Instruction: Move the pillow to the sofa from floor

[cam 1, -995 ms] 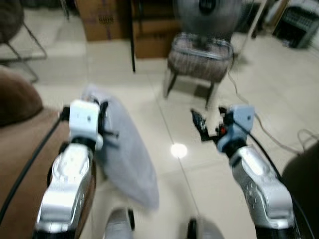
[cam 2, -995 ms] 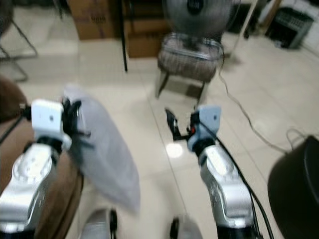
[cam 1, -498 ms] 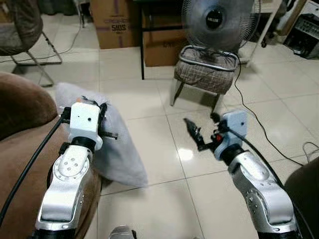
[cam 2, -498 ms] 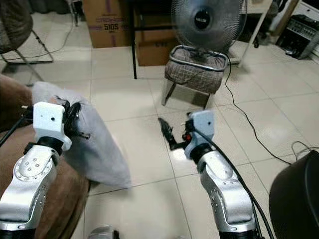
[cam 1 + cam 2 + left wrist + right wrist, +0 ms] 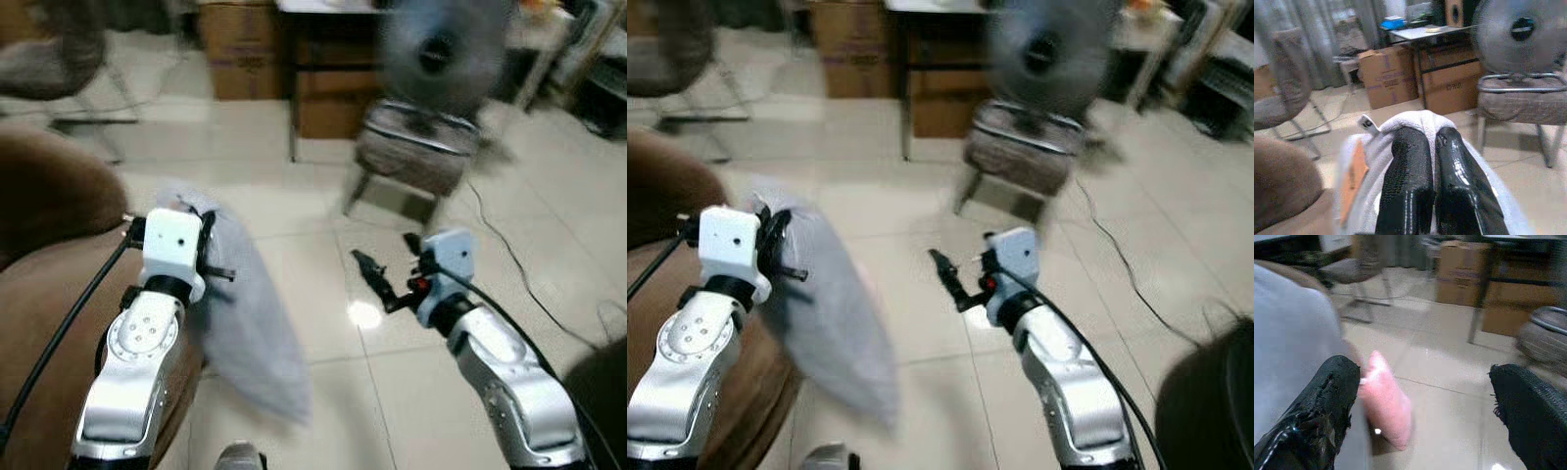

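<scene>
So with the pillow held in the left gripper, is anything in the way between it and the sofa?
Nothing visible. The left gripper is shut on the grey pillow, which hangs right beside the brown sofa; no object shows between them.

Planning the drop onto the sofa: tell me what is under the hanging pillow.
The grey pillow hangs from the left gripper, its jaws shut on the top edge. Below it lies pale tiled floor; the brown sofa is beside it. The tiles directly behind the pillow are covered.
</scene>
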You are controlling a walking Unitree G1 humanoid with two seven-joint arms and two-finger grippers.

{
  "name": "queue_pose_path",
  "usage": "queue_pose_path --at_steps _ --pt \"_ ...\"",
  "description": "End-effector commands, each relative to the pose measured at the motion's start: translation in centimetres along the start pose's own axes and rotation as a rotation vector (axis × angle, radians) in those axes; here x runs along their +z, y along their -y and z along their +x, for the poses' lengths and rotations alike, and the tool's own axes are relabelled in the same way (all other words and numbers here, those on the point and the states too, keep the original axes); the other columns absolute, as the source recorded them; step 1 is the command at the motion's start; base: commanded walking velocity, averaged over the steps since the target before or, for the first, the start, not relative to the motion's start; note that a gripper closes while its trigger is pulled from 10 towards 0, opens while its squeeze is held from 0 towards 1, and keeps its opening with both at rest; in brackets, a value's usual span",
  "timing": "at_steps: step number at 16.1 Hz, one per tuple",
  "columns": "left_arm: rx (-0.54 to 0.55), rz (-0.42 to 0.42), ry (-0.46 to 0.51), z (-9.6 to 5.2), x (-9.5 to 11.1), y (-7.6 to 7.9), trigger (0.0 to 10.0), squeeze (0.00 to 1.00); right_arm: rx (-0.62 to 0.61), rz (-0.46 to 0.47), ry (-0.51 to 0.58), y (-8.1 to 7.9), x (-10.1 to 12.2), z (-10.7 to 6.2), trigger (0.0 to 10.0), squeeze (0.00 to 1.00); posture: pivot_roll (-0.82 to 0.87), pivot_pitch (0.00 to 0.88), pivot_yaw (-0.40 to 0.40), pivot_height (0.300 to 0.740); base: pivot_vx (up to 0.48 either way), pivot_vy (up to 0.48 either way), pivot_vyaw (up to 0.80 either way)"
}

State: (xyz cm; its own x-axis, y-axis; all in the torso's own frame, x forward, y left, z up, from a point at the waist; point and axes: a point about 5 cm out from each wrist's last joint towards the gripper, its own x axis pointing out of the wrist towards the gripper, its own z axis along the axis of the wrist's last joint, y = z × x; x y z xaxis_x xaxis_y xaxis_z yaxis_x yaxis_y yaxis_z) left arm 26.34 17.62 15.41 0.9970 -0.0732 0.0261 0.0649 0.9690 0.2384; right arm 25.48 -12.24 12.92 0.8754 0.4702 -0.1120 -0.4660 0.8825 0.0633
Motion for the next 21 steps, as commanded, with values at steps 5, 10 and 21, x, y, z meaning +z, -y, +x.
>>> queue_pose_path --at_steps 5,10,21 --pt "0.003 0.029 0.09 0.3 1.8 -0.6 10.0 0.0 -0.006 -0.002 0.039 -0.1 0.5 0.2 10.0 0.0 0.11 0.0 -0.023 0.74 0.0 0.0 0.8" --pt "-0.051 0.05 0.093 1.0 1.9 -0.1 10.0 0.0 -0.2 0.003 0.037 2.2 -0.2 -0.3 10.0 0.0 0.08 0.0 0.023 0.74 0.0 0.0 0.8" --pt "-0.148 -0.003 0.101 2.6 1.7 2.0 10.0 0.0 -0.377 0.051 0.118 3.0 0.7 -2.5 10.0 0.0 -0.01 0.0 0.091 0.74 0.0 0.024 0.58"
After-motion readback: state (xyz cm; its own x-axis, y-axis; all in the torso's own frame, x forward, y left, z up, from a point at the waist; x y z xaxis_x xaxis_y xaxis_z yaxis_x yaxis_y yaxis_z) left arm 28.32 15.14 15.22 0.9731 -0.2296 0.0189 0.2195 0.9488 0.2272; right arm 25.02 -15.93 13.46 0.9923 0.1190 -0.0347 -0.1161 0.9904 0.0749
